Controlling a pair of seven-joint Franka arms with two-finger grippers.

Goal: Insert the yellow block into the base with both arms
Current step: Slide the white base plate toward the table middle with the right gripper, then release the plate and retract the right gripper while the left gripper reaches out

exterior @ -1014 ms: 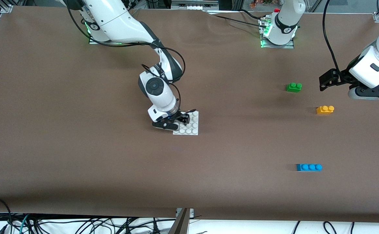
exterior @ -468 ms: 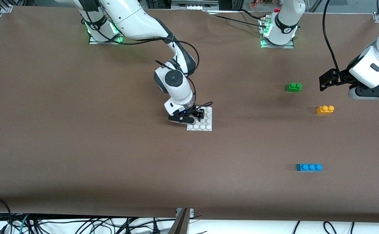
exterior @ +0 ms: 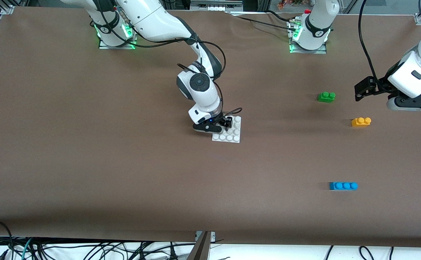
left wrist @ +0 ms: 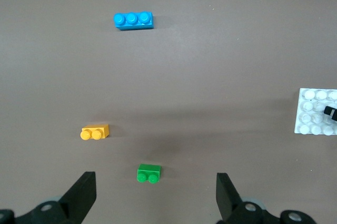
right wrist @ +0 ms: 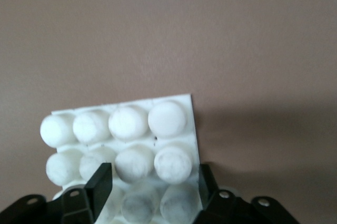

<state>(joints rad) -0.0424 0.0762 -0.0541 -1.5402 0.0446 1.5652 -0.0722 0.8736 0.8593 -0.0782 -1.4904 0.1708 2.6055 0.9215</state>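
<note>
Brown tabletop: right pincer (exterior: 226, 125) straddles the base (exterior: 232, 136), fingers well apart; left pincer (left wrist: 152, 196) hangs spread wide.

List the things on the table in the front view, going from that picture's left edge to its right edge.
Base → green brick → blue brick → yellow block.

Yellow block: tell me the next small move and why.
Probably bring the left end effector down over the yellow block to grasp it. The block lies untouched on the table, while that end effector hangs open in the air over the table close to it, toward the left arm's end. The right end effector is already at the base.
</note>
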